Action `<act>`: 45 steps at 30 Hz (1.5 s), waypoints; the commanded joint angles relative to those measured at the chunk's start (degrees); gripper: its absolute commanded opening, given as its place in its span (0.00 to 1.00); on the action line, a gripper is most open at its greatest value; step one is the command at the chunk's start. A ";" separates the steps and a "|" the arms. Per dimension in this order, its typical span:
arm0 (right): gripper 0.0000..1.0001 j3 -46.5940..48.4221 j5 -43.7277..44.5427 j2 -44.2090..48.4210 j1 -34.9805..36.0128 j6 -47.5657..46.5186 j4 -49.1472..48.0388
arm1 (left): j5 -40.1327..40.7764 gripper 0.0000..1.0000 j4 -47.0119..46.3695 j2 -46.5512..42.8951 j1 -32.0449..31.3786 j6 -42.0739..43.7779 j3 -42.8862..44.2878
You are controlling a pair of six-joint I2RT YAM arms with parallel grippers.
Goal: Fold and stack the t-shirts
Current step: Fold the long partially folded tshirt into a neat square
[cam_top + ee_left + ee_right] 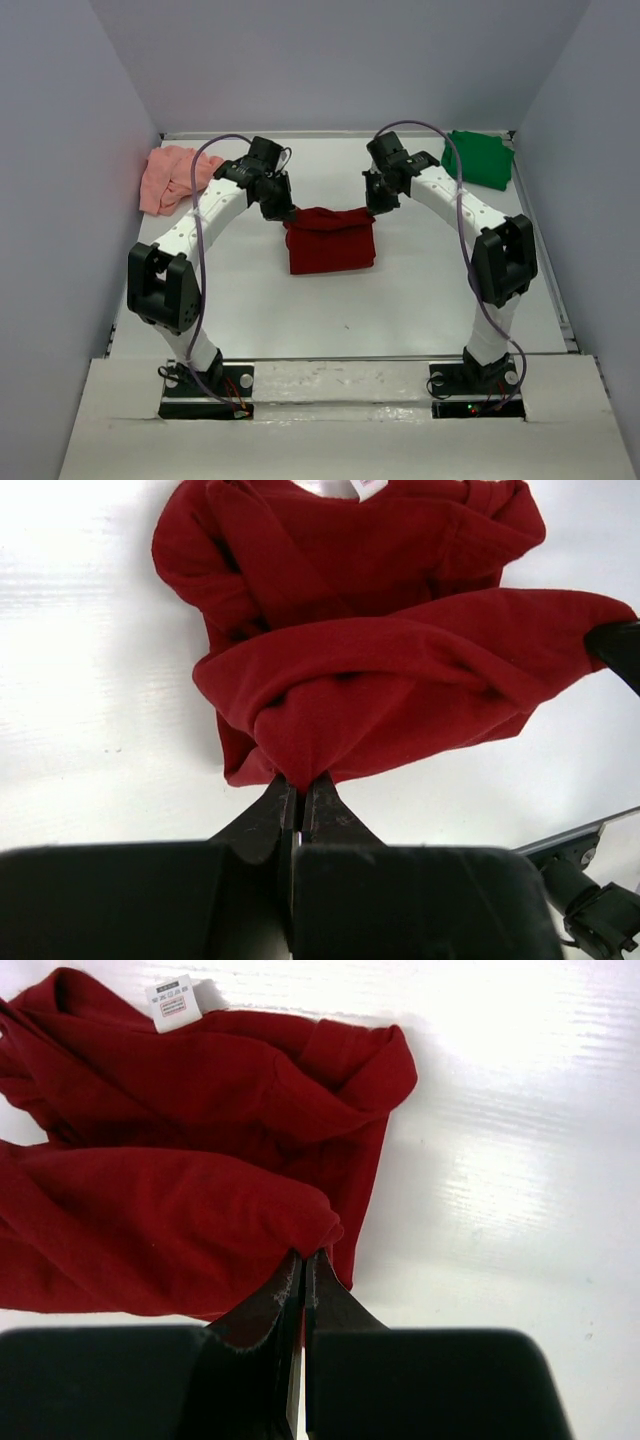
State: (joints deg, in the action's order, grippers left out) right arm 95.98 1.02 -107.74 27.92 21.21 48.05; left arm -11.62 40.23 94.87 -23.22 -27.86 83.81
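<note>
On dark red t-shirt (pixel 190 1200): white neck label (pixel 172 1002), print unreadable.

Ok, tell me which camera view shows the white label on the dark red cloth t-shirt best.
Right wrist view: the white label of the dark red cloth t-shirt shows whole, print lines visible. The left wrist view cuts it at the top edge; the top external view does not resolve it.

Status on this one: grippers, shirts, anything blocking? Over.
Left gripper and right gripper both shut on dark red t-shirt, far edge lifted. Pink t-shirt far left, green t-shirt far right. Nothing in the way.
</note>
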 commanded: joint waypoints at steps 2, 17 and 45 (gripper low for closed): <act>0.00 7.01 -2.86 -2.38 -1.73 -3.46 0.02 | -1.04 0.00 0.29 1.89 1.16 2.63 4.96; 0.01 17.74 -7.25 -15.30 -4.98 -5.57 3.19 | -3.06 0.00 -1.82 12.52 2.83 3.42 9.87; 0.52 30.58 -12.70 -16.54 -9.20 -11.11 4.86 | 14.52 0.66 0.55 17.01 4.59 1.05 19.81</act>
State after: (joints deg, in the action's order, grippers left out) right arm 129.14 -10.74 -132.51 18.46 10.59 52.60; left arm -0.54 39.29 114.30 -19.00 -27.18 99.35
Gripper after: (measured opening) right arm 0.548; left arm 0.645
